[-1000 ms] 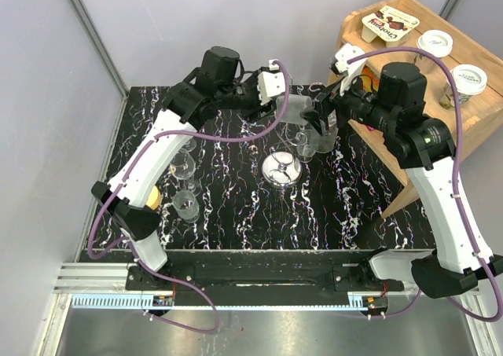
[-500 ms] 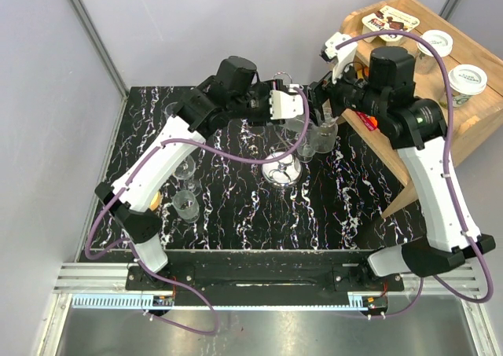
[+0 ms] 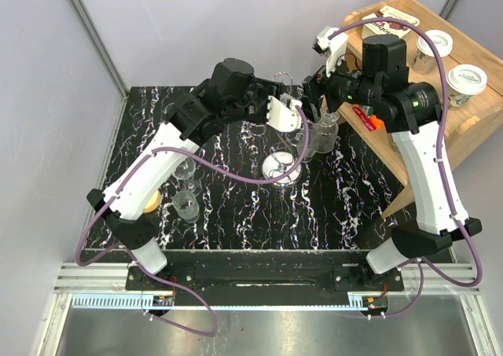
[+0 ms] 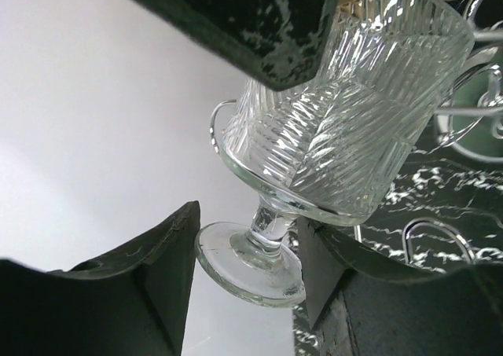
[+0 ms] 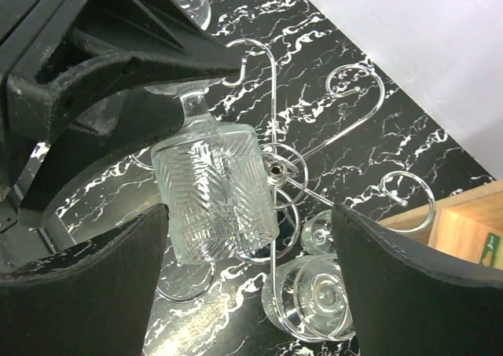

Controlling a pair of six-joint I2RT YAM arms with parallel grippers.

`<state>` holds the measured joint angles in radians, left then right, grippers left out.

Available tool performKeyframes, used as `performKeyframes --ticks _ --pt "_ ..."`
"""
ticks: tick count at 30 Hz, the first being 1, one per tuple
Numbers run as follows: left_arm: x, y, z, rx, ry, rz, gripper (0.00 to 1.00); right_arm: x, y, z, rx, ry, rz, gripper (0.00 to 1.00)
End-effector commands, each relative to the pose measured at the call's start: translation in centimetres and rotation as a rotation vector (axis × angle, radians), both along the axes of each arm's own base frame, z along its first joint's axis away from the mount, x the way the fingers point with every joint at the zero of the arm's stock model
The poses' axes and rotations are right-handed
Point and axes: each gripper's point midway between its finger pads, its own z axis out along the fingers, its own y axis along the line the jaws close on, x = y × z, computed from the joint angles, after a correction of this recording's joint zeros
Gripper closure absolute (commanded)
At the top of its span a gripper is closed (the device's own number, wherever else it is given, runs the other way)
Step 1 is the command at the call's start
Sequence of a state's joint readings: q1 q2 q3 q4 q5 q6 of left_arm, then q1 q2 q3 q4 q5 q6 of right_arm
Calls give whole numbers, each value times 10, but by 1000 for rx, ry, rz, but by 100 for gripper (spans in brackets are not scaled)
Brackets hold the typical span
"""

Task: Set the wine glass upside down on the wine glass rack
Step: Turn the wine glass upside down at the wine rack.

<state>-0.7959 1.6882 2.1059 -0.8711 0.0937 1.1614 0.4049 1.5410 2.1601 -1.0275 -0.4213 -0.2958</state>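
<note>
The wine glass (image 4: pixel 346 112) is clear cut glass with a short stem and a round foot (image 4: pixel 250 255). My left gripper (image 4: pixel 247 250) is shut on that foot and holds the glass tilted, bowl downward, over the wine glass rack (image 5: pixel 284 170). In the right wrist view the glass (image 5: pixel 212 191) hangs from the left gripper's fingers (image 5: pixel 134 81), beside the rack's central post and among its curled chrome arms. The rack's shiny disc base (image 3: pixel 280 168) stands mid-table. My right gripper (image 5: pixel 250 222) is open and empty, above the glass and not touching it. In the top view both the left gripper (image 3: pixel 288 114) and the right gripper (image 3: pixel 316 97) are above the rack.
Two more glasses (image 5: pixel 326 293) are at the rack's right side, feet toward the camera. Other glasses (image 3: pixel 185 185) and a yellow object (image 3: pixel 152 200) are on the black marbled table's left. A wooden crate (image 3: pixel 479 116) with yoghurt cups stands at the right.
My left gripper has turned the glass in place, over the rack. My right gripper has stayed about where it was.
</note>
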Motion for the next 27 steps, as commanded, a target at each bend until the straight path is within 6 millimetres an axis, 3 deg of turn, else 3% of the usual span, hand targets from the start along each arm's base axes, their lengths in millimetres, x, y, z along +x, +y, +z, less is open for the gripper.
performKeyframes --ticks 1,11,18,27 --pt "-1 18 68 -31 -259 20 100 -10 9 5 41 45 62 12" --pt "-8 14 99 -76 -344 4 100 -7 28 -11 60 146 151 11" --pt "-17 6 104 -88 -348 -43 100 -8 32 -24 27 191 201 12" --pt "-15 8 99 -61 -344 -37 100 -12 29 -29 -10 204 216 21"
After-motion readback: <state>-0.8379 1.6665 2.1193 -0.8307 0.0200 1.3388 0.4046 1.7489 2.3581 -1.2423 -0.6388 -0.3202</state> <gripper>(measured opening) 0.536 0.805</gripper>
